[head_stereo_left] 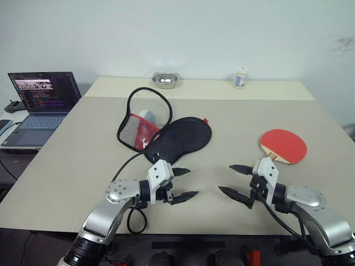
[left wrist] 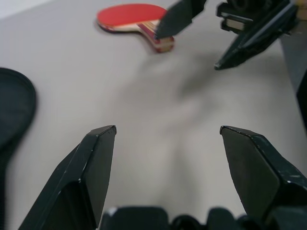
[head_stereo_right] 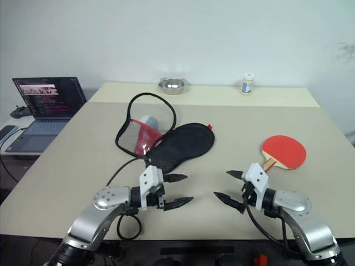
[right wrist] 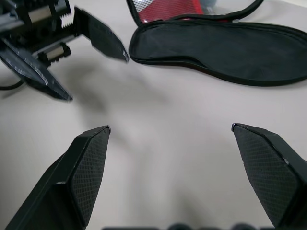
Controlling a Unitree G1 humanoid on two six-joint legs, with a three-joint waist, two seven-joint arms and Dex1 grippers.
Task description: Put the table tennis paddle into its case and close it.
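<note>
1. Both grippers, left gripper point(head_stereo_left: 181, 183) and right gripper point(head_stereo_left: 235, 180), hover with jaws spread, holding nothing.
2. Red table tennis paddle point(head_stereo_left: 284, 146) lies just beyond the right gripper; the case point(head_stereo_left: 176, 138) lies unzipped (flap raised) beyond the left.
3. Nothing is grasped yet; the next move likely calls for taking the paddle handle.

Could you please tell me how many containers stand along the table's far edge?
2: a round steel bowl towards the far left, and a small white bottle towards the far right.
</note>
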